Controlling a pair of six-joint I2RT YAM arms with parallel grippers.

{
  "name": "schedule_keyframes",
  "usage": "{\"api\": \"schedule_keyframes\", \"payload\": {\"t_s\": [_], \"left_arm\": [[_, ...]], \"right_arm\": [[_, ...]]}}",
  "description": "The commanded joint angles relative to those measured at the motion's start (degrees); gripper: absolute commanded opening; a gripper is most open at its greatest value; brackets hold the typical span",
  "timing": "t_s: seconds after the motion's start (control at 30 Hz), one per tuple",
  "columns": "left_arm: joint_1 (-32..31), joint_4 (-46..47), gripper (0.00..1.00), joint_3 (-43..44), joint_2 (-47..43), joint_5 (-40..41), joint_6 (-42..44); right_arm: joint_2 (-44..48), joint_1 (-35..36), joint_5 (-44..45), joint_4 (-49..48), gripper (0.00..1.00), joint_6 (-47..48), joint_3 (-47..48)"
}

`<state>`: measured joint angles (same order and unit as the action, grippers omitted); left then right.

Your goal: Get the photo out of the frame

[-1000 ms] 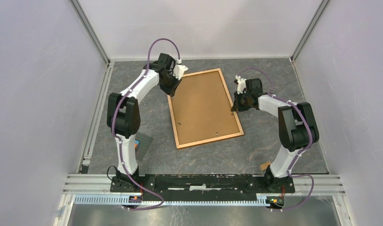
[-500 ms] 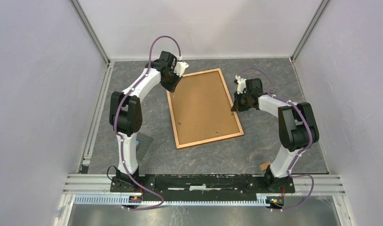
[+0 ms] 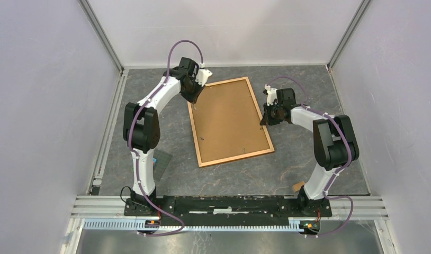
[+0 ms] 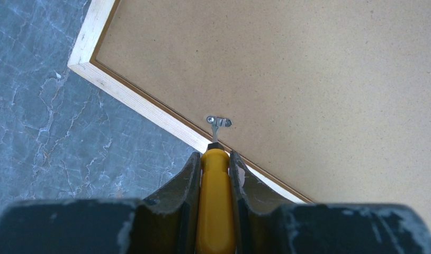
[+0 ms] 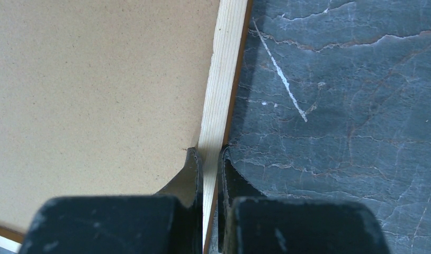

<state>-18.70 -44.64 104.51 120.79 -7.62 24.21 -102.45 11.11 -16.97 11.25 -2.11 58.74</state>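
The frame (image 3: pixel 230 120) lies face down in the middle of the table, its brown backing board up and its narrow wooden border around it. The photo is hidden under the board. My left gripper (image 3: pixel 195 98) (image 4: pixel 214 156) is at the frame's far left edge, shut on a yellow-handled screwdriver (image 4: pixel 216 203). The screwdriver's thin shaft reaches a small metal clip (image 4: pixel 217 122) on the board just inside the border. My right gripper (image 3: pixel 265 117) (image 5: pixel 210 151) is shut on the frame's right-hand wooden border (image 5: pixel 224 79), one finger on the board side and one on the table side.
A small grey plate with an orange block (image 3: pixel 160 160) lies beside the left arm's base. A small brown scrap (image 3: pixel 297 186) sits near the right arm's base. Grey walls and metal rails close in the table on three sides.
My left wrist has shifted slightly back and to the right along the frame's far left edge, still holding the screwdriver. The right arm and the frame have not moved.
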Motion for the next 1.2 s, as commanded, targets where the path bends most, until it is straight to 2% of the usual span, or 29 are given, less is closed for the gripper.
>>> {"api": "schedule_keyframes", "payload": {"t_s": [0.0, 0.27, 0.4, 0.57, 0.73, 0.83, 1.17], "left_arm": [[-0.4, 3.7, 0.02, -1.2, -2.3, -4.1, -3.3], [-0.4, 11.5, 0.02, -8.4, -4.3, -3.8, -12.6], [-0.4, 16.0, 0.02, -11.7, -5.5, -6.7, -17.6], [-0.5, 17.9, 0.02, -10.9, -4.9, -11.1, -23.3], [-0.3, 17.5, 0.02, -9.1, -5.2, -11.7, -23.4], [0.3, 16.7, 0.02, -8.8, -7.1, -13.0, -21.7], [3.0, 11.8, 0.02, -9.8, -12.9, -10.9, -13.9]], "right_arm": [[-2.4, 0.4, -1.2, 5.9, 0.00, 3.7, -2.6], [-2.2, 0.5, -0.9, 6.0, 0.00, 3.7, -2.8], [-2.4, 0.5, -0.9, 6.1, 0.00, 3.7, -2.7], [-2.5, 0.4, -0.8, 5.9, 0.00, 3.6, -2.8], [-2.7, 0.5, -0.8, 6.9, 0.00, 5.2, -2.1], [-3.3, 0.4, -1.0, 9.9, 0.00, 9.9, -0.4], [-4.3, 0.2, 1.4, 20.4, 0.00, 36.3, 5.3]]}}
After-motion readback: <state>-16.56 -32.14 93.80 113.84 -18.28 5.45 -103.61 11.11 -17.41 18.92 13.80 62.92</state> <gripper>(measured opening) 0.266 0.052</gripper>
